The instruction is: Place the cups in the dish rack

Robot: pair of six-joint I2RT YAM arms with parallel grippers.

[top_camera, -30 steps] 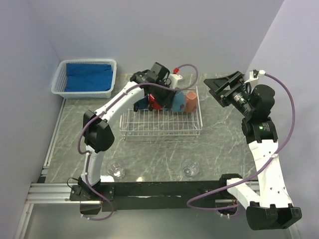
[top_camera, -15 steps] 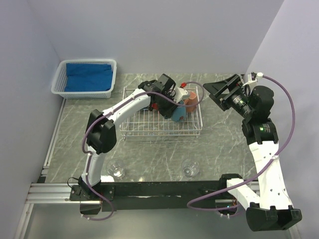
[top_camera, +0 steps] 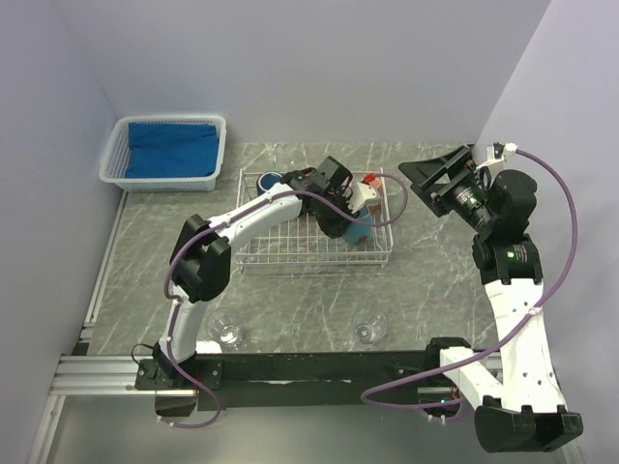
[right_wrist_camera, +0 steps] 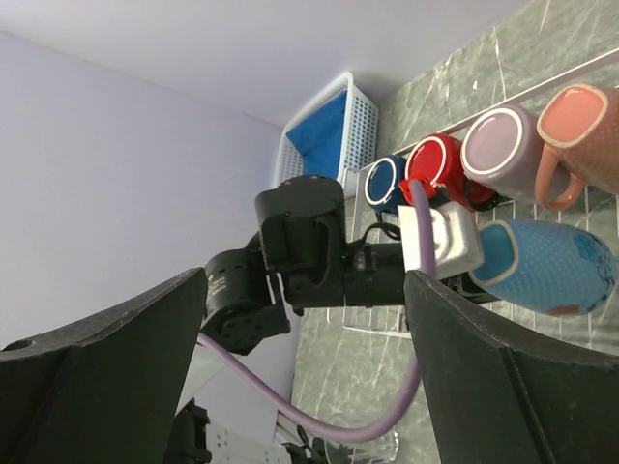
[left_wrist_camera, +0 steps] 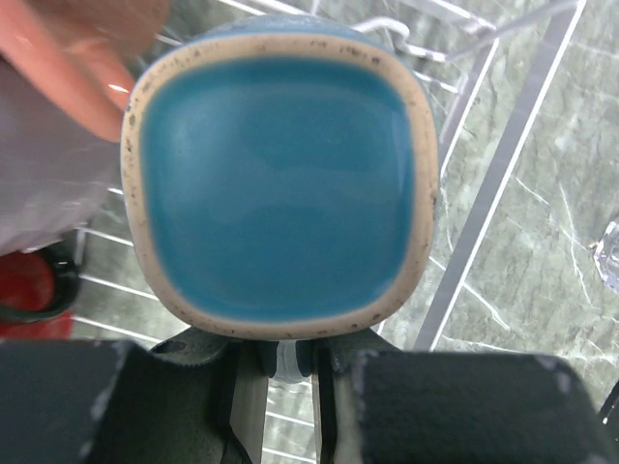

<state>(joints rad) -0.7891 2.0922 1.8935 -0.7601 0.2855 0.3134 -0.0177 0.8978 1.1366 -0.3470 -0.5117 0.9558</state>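
Observation:
My left gripper (left_wrist_camera: 285,362) is shut on the handle of the light blue mug (left_wrist_camera: 280,184), whose glazed base fills the left wrist view. From above, the left gripper (top_camera: 348,222) holds this mug (top_camera: 360,235) low inside the right end of the white wire dish rack (top_camera: 309,263). In the right wrist view the navy mug (right_wrist_camera: 385,182), red mug (right_wrist_camera: 437,166), mauve mug (right_wrist_camera: 503,145) and salmon mug (right_wrist_camera: 575,121) stand in a row along the rack's far side, with the light blue mug (right_wrist_camera: 542,266) in front of them. My right gripper (top_camera: 440,174) hangs open and empty in the air to the right of the rack.
Two clear glass cups (top_camera: 227,333) (top_camera: 368,327) stand on the marble table near the arm bases. A white plastic basket (top_camera: 164,153) with a blue cloth sits at the back left. The left arm's purple cable loops over the rack.
The left arm has carried the light blue mug rightward and nearer within the rack, uncovering the navy mug at the rack's back left. The right gripper has barely shifted.

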